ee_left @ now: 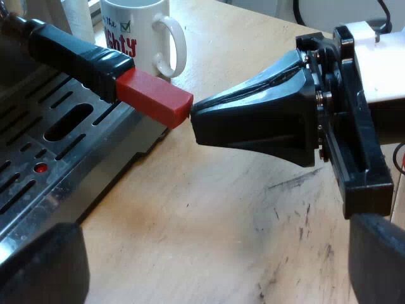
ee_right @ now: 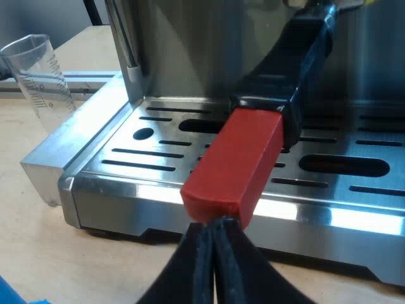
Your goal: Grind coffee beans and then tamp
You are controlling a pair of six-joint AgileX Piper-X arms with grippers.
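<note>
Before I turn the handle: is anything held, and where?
Nothing held. Right gripper is shut, its tips at the handle's red end, not around it; left gripper is open, empty.

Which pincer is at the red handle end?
The right pincer, shut, its tip at the red end; the left pincer hangs apart from it, open wide.

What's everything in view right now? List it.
espresso machine: 1, silver, on the table.
holder handle: 1, black ending in red, over the drip tray.
mug: 1, white, red lettering, beside the machine.
measuring glass: 1, clear, by the tray's corner.
blue thing: 1, on the table, unidentifiable.
table: 1, light wood.
left tool: 1, black, open, over the table.
right tool: 1, black, shut, tip at the handle's red end.
</note>
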